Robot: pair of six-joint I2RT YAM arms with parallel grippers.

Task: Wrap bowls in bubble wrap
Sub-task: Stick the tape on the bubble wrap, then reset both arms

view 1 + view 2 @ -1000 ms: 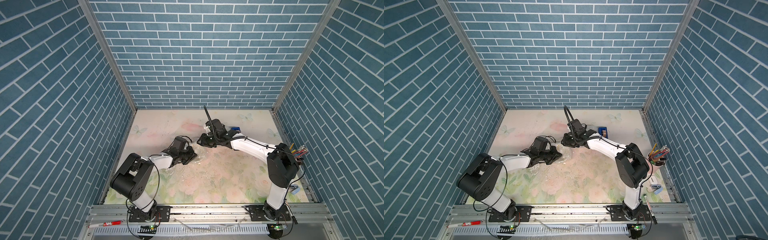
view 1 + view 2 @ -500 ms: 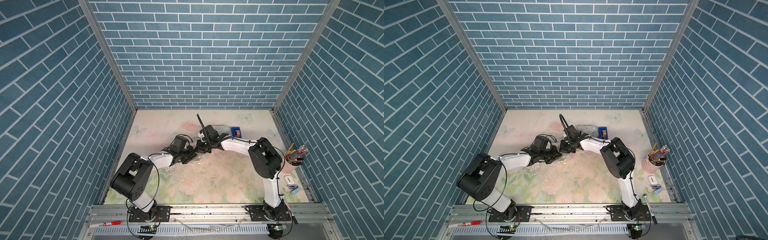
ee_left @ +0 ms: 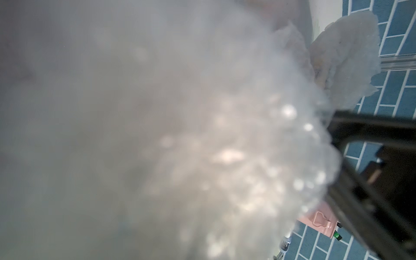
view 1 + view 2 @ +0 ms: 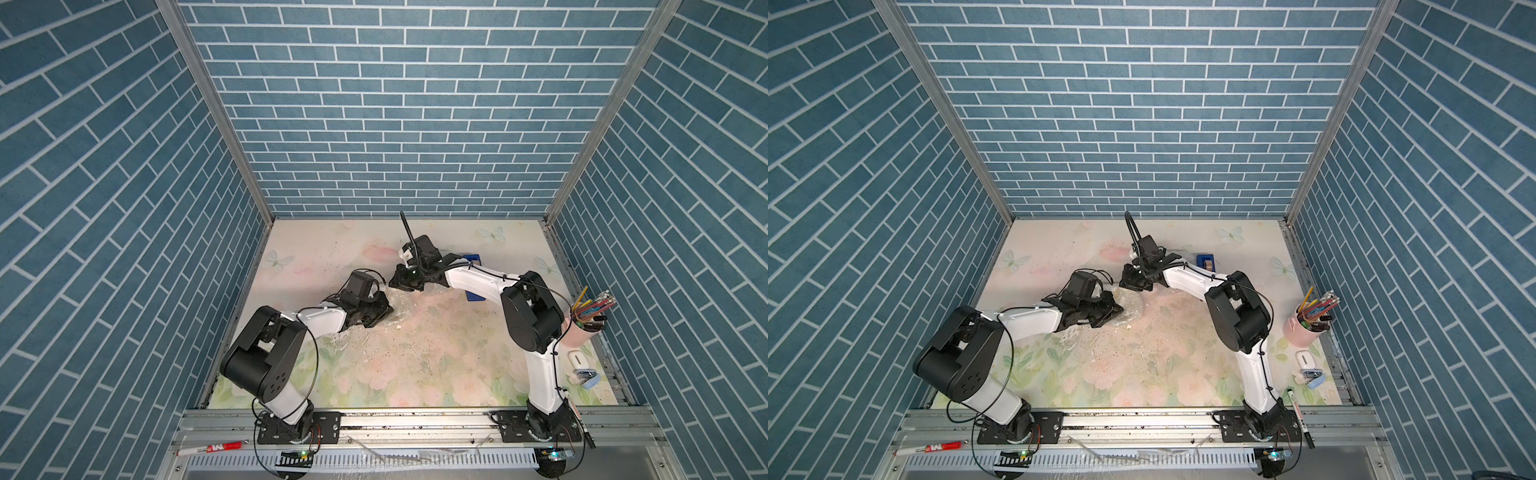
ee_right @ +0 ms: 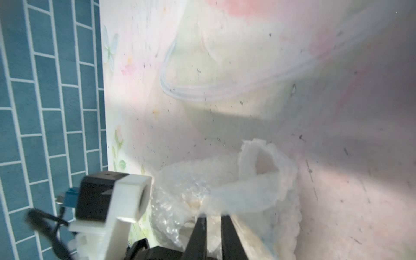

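Right tool [image 5: 213, 217] pinches the bubble wrap [image 5: 247, 195], its flap stretching lengthwise off the jaws, end curled over; left tool [image 4: 1115, 310] clenched alongside.

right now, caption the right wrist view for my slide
Right end effector pinching a flap of bubble wrap

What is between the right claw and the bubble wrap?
Nothing visible. In the right wrist view, a flap of the bubble wrap reaches right up to the right gripper.

The bubble wrap [image 5: 180, 191] is seen as shiny, translucent bubbled plastic; the worktop [image 4: 1163, 374] is covered with a matt, scuffed floral print.
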